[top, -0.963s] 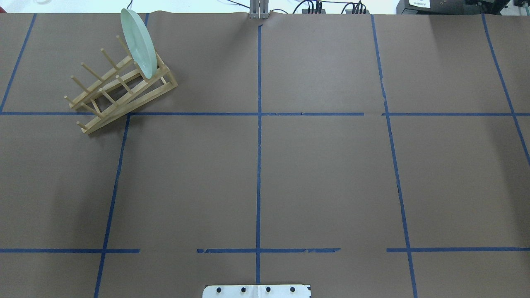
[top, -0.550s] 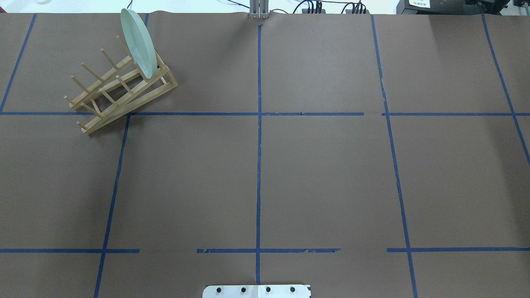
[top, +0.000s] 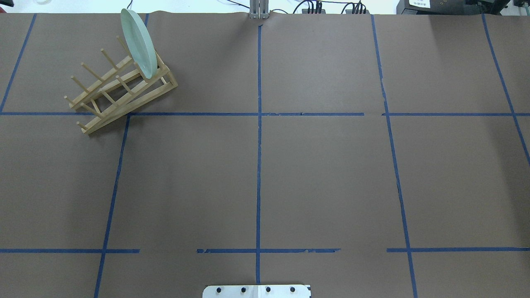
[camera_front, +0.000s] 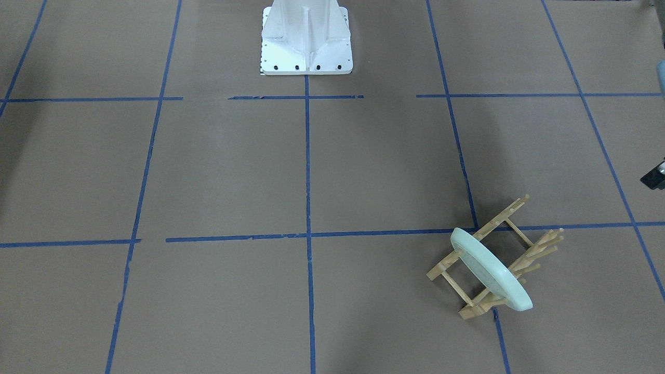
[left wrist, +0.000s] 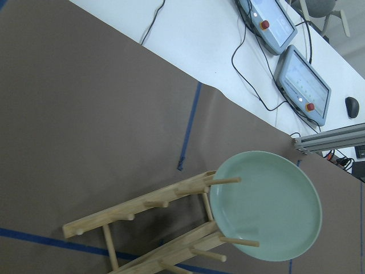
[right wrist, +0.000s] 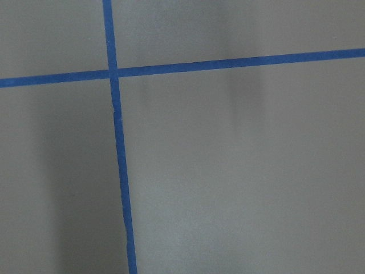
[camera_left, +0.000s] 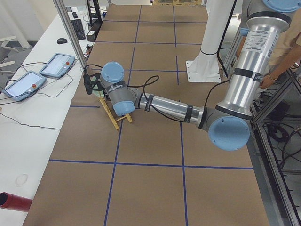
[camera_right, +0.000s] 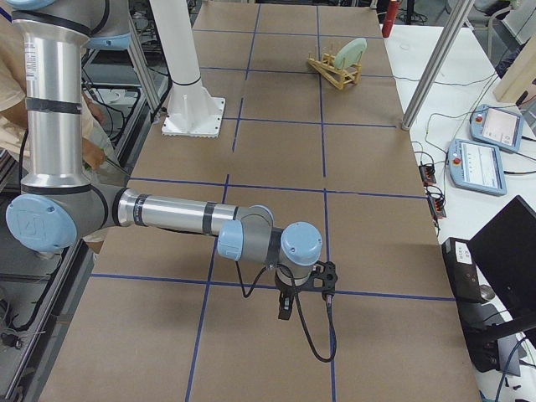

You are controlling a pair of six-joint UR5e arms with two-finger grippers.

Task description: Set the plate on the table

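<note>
The pale mint-green plate (top: 139, 42) stands on edge in the end slot of the light wooden peg rack (top: 112, 91), at the far left of the brown-paper table (top: 323, 174). It also shows in the front-facing view (camera_front: 491, 270) and fills the lower right of the left wrist view (left wrist: 265, 212). In the exterior left view my left gripper (camera_left: 89, 83) hangs close beside the rack's plate end; I cannot tell if it is open or shut. My right gripper (camera_right: 285, 306) hovers low over bare table far from the plate; its state is unclear.
The white robot base (camera_front: 305, 39) stands at the table's near middle edge. Two teach pendants (left wrist: 288, 54) and cables lie on the white bench beyond the rack. A metal post (camera_left: 70, 33) rises near the rack. An operator (camera_left: 287, 52) stands behind the left arm.
A dark bit of the left arm has come into the overhead view's top left corner. The plate and rack have not moved.
</note>
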